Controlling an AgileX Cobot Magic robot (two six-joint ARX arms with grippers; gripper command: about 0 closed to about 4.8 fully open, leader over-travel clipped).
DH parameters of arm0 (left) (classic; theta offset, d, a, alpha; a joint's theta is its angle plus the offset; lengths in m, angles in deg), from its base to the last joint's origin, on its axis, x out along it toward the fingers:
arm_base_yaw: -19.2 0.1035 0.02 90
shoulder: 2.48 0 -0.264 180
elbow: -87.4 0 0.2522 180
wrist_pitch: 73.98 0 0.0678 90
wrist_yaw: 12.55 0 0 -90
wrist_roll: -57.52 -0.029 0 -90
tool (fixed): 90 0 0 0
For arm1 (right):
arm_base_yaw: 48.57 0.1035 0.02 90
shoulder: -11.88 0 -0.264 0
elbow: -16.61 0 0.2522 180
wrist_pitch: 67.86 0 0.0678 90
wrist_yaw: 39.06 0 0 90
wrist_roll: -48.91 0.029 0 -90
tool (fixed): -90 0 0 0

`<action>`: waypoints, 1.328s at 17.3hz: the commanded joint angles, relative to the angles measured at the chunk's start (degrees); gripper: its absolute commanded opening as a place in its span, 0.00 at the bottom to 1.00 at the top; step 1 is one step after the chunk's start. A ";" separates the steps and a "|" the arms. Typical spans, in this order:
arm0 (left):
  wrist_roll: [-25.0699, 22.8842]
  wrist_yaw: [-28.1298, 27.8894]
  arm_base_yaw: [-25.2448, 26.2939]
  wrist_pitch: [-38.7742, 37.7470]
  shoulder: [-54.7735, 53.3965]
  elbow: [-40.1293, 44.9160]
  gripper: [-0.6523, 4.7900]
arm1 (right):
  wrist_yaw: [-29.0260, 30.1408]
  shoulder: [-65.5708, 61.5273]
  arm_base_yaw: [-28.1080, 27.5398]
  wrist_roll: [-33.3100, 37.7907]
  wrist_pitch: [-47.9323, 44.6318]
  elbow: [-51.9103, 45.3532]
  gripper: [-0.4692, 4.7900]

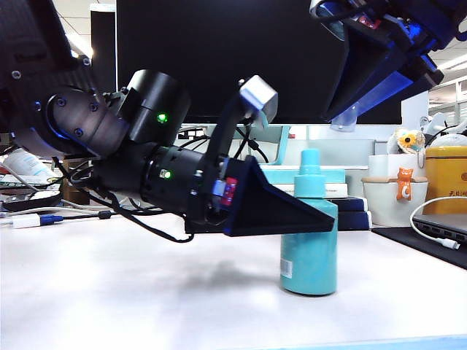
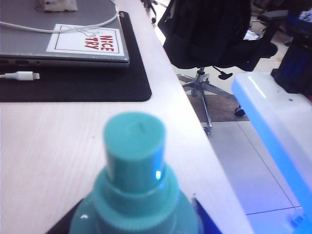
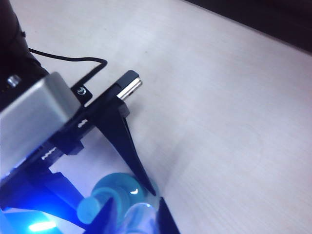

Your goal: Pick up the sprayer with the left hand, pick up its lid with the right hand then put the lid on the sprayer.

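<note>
The teal sprayer (image 1: 309, 251) stands upright on the white table, right of the middle, with its nozzle (image 2: 134, 142) bare. My left gripper (image 1: 321, 219) reaches in from the left and is shut on the sprayer's body just below the shoulder; dark fingers (image 2: 66, 225) show on both sides of the bottle. My right gripper (image 1: 343, 113) hangs above and slightly right of the nozzle, shut on the transparent lid (image 3: 142, 216). The lid shows faintly at the fingertips (image 1: 341, 122). From the right wrist, the sprayer's nozzle shows just left of the lid, which partly overlaps its body.
A white cup with a brown rim (image 1: 394, 198) and a yellow container (image 1: 446, 175) stand at the back right. A laptop (image 2: 63, 39) lies on a black mat (image 2: 73, 85) with a white cable (image 2: 19, 75). Stacked books (image 1: 350, 197) sit behind the sprayer. The table edge (image 2: 204, 141) runs close by.
</note>
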 commanded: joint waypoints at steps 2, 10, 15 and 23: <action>1.44 -0.17 -0.48 0.17 -1.53 -2.54 0.55 | 0.57 0.15 0.04 -0.17 1.42 0.39 0.09; 1.64 -0.22 -0.59 0.90 -2.89 -3.34 0.55 | 0.76 -0.09 0.04 -0.63 1.86 0.37 0.09; 1.68 -1.09 -0.59 1.73 -3.83 -3.34 0.55 | 2.84 -0.20 0.04 -0.61 1.92 0.37 0.09; 2.56 -0.81 -0.61 1.68 -4.17 -3.34 0.55 | 5.20 -3.74 0.09 -1.29 2.62 0.37 0.09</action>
